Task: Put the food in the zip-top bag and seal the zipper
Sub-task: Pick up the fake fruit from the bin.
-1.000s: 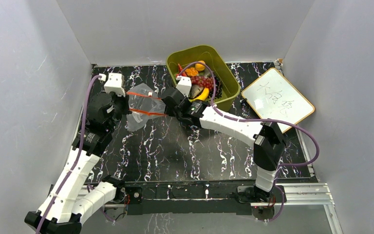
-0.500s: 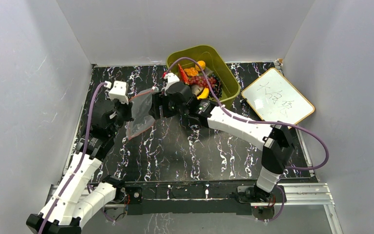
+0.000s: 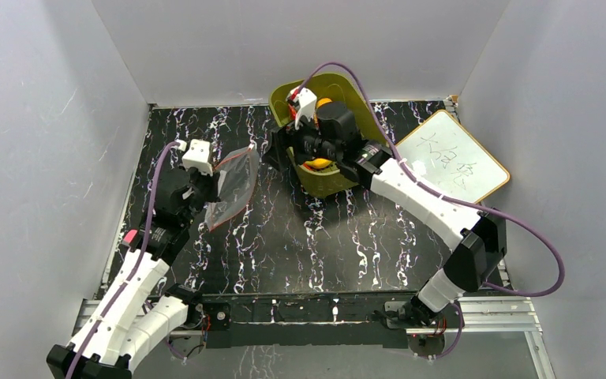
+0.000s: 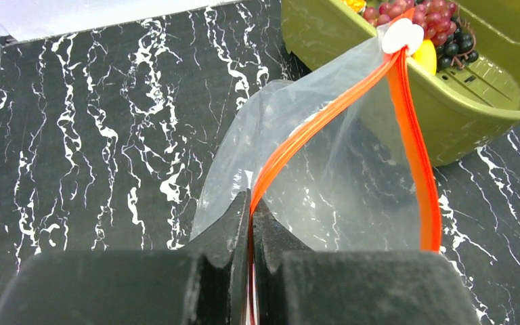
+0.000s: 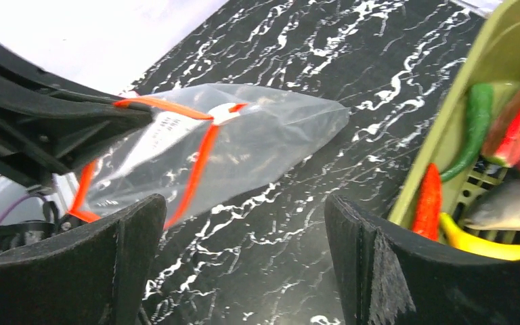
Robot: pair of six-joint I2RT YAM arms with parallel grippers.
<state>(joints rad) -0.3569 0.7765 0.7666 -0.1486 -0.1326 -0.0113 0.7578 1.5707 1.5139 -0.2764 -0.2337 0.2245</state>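
Early stage: left jaws are clamping the zipper (image 4: pixel 325 118) of the empty zip-top bag (image 3: pixel 233 185) at 9 o'clock of the basket (image 4: pixel 352 40), right jaws are hanging apart, and the food (image 5: pixel 430 200) is lying unbagged in that basket.

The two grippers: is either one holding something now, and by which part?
The left gripper pinches the zip-top bag by its red-orange zipper strip. The right gripper is open and holds nothing.
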